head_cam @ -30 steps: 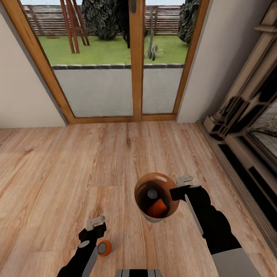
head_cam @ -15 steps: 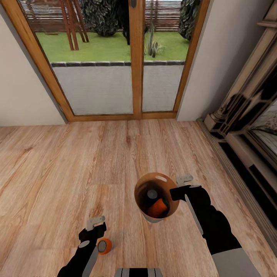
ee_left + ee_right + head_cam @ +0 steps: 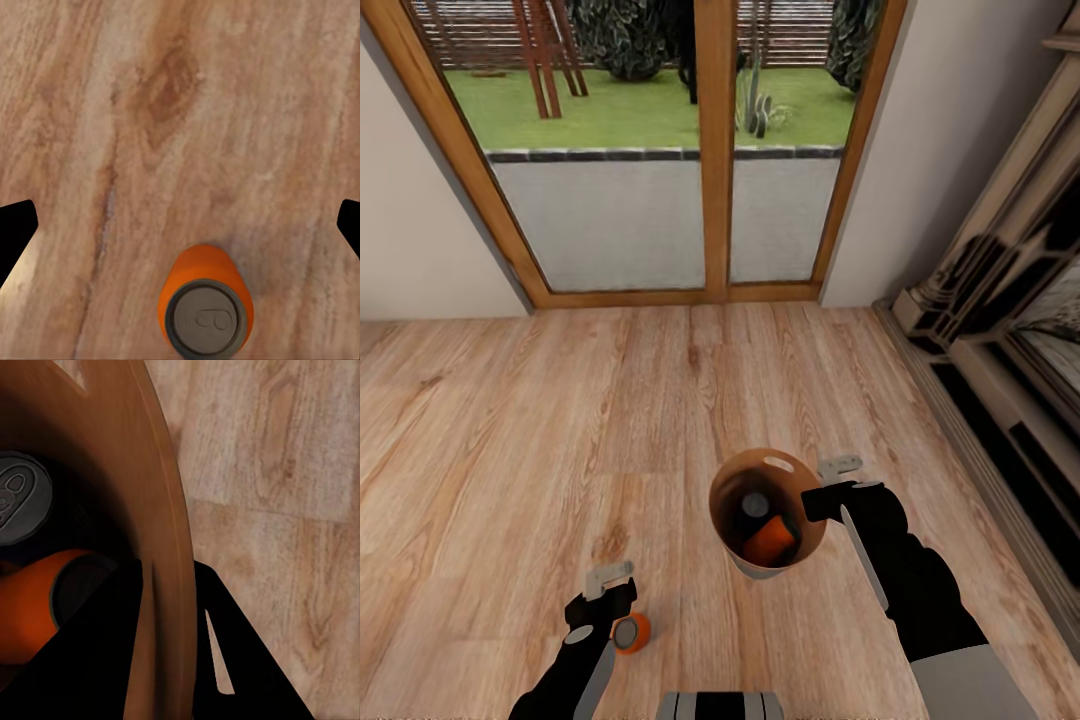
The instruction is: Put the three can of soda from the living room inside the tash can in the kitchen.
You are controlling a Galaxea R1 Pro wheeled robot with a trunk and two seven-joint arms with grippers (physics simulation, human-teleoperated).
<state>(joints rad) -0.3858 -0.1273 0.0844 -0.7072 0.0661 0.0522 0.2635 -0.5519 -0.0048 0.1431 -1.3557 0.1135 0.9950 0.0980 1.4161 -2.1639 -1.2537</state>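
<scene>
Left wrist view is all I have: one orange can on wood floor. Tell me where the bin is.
Observer: The tash can is in the head view, its rim pinched by the right end effector.
Operator: Report what's inside it.
Observer: Two cans: one on end showing its grey top, one orange can lying tilted.
Operator: Say whether my left end effector is on the third can.
Observer: No. The left end effector is open beside the third can, which lies on the floor.
</scene>
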